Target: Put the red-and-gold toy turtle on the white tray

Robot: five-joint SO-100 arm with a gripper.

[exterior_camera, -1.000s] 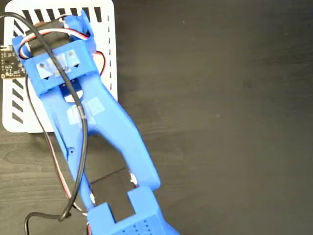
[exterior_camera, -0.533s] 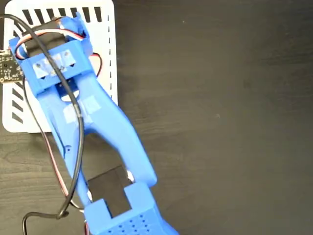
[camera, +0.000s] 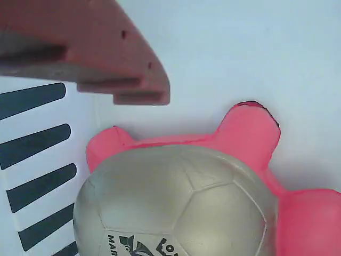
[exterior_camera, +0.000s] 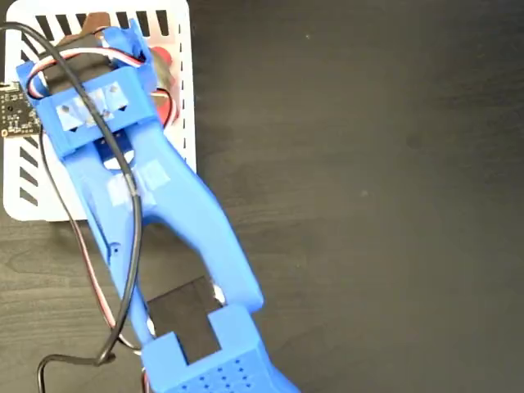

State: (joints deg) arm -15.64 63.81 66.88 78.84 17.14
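Note:
The white tray (exterior_camera: 178, 139) lies at the top left of the fixed view, with black stripes along its top and left edges. My blue arm reaches over it and covers most of it. The red-and-gold toy turtle (camera: 176, 202) rests on the tray (camera: 240, 48), gold shell up and coral-red legs spread. In the fixed view only a red bit of the turtle (exterior_camera: 160, 59) peeks out to the right of my gripper (exterior_camera: 123, 45). One finger (camera: 80, 48) hangs above the turtle with a gap to it. My gripper is open and holds nothing.
The tray sits on a dark wooden table (exterior_camera: 368, 205) that stretches to the right. A black cable (exterior_camera: 131, 246) runs down along the arm. A small circuit board (exterior_camera: 12, 110) shows at the left edge. The arm comes in from the bottom.
A red part of the turtle now shows beside the gripper where it was hidden before. The arm has barely moved.

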